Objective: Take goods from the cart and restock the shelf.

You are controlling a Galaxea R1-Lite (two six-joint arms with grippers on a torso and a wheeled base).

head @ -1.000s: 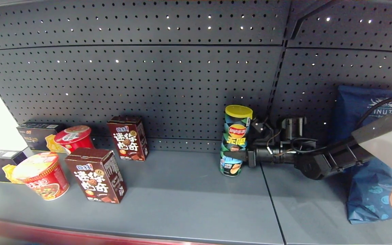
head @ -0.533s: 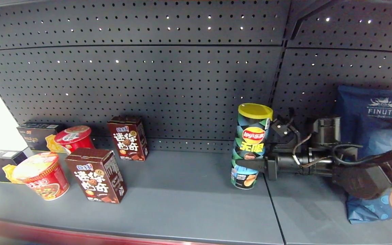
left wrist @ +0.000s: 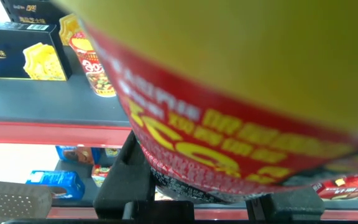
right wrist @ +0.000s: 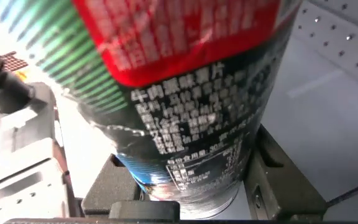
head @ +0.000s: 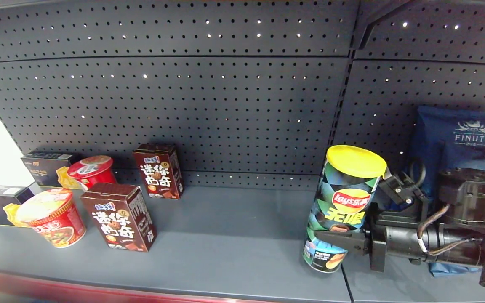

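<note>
Two boxes in brown stand left of the shelf's [head: 225,244] middle in the head view: the front brown box [head: 118,216] nearer the front edge, the rear brown box [head: 158,170] against the pegboard back [head: 225,105]. Just beside each, toward the left end, stands a cup: the front noodle cup [head: 53,216] and the rear noodle cup [head: 91,168]. Dark boxes [head: 44,168] lie at the far left end, and blue bags [head: 470,143] lean at the right end. The chip can [head: 345,198], yellow lid up and tilted slightly, is near the front edge at the seam between the two shelf boards. The right pincer [head: 354,227] is clamped on its lower half from the right. Whether the can's base touches the shelf cannot be told.

From the left wrist view, the left pincer [left wrist: 197,199] is closed around a red-and-yellow tub [left wrist: 241,93], which sits between its dark fingers [left wrist: 120,180]. Beyond the tub runs the shelf's red front edge [left wrist: 55,132], with a lower shelf of blue packets [left wrist: 48,183] under it.

From the right wrist view, the can is pressed between the right pincer's two fingers [right wrist: 104,193], with grey shelf board behind it.
</note>
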